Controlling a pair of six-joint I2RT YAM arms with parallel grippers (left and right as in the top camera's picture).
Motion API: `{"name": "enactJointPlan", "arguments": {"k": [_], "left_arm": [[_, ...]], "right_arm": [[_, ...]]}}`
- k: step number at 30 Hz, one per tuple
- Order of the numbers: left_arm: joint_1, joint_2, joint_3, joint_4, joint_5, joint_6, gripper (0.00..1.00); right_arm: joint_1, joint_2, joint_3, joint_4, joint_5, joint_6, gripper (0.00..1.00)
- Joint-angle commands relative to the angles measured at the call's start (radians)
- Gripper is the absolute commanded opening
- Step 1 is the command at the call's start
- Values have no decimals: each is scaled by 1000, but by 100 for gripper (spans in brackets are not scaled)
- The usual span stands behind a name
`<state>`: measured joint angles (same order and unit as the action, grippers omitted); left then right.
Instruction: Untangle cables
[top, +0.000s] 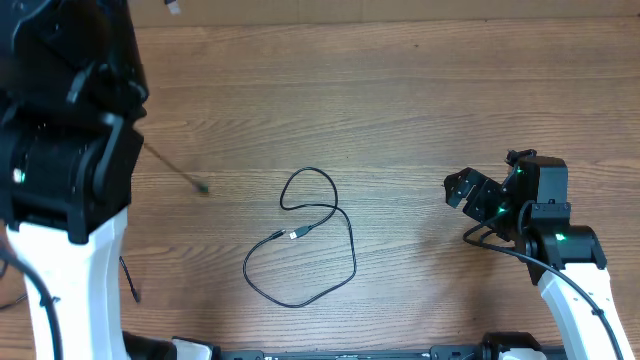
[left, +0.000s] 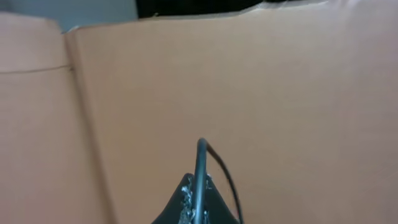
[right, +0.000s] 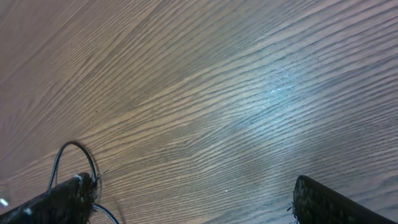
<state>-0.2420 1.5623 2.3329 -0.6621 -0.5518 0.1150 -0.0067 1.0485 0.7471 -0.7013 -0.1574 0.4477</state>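
Left claw (left: 196, 202) seemingly clamps a thin cable (left: 201, 163) pointing straight ahead; right claw (right: 196, 202) stands apart.

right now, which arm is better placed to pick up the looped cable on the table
Right. The right gripper is open and empty, low beside the looped cable on the table. The left gripper is shut on a second cable, high above the table.
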Motion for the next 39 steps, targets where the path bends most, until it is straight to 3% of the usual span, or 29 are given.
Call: {"name": "enactJointPlan", "arguments": {"k": [1, 8, 17, 23, 27, 31, 35, 39], "left_arm": [[45, 64, 11, -43, -43, 3, 4], [166, 172, 11, -157, -43, -47, 4], [404, 293, 11, -328, -18, -309, 4], [552, 372, 11, -399, 60, -386, 4], [636, 440, 11, -418, 106, -422, 4], [734, 520, 11, -401, 278, -435, 4], [808, 570, 11, -382, 291, -443, 4], [864, 610, 11, -380, 318, -551, 4]], "right_arm": [[-6, -4, 0, -1, -5, -8, 100], [-6, -4, 0, -1, -4, -8, 100], [-6, -3, 0, 0, -4, -8, 100], [-6, -4, 0, 0, -4, -8, 100], [-6, -3, 0, 0, -4, -8, 100], [-6, -3, 0, -1, -1, -8, 100], [-6, -3, 0, 0, -1, -8, 100], [-6, -3, 0, -1, -1, -8, 100]]}}
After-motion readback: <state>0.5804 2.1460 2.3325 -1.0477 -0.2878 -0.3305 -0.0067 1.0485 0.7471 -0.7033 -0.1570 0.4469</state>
